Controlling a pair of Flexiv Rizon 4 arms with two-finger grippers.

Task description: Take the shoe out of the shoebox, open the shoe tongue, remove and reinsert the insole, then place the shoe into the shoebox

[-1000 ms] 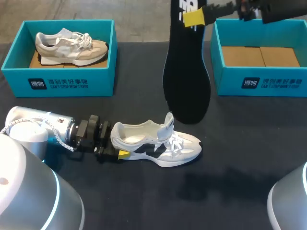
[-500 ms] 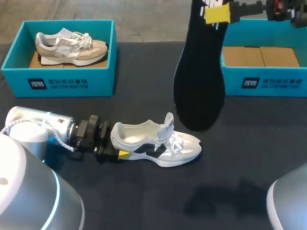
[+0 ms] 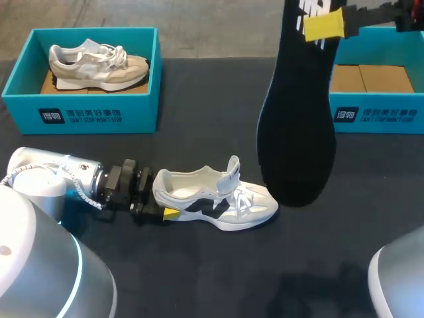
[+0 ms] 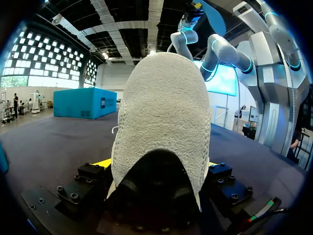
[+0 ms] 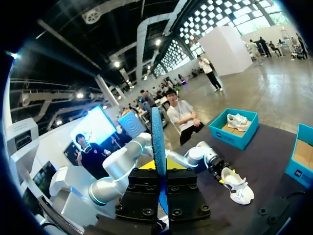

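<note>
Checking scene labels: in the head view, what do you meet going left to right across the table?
Teal shoebox holding a beige sneaker → left tool → white sneaker → black insole, held up off the table → second teal shoebox.

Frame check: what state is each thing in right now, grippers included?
white shoe: upright on the table, tongue raised, insole out.
insole: held in the air above the table.
left gripper: shut on the white shoe's heel.
right gripper: shut on the insole.
left shoebox: open, beige shoe inside.
right shoebox: open, only cardboard floor showing.
</note>
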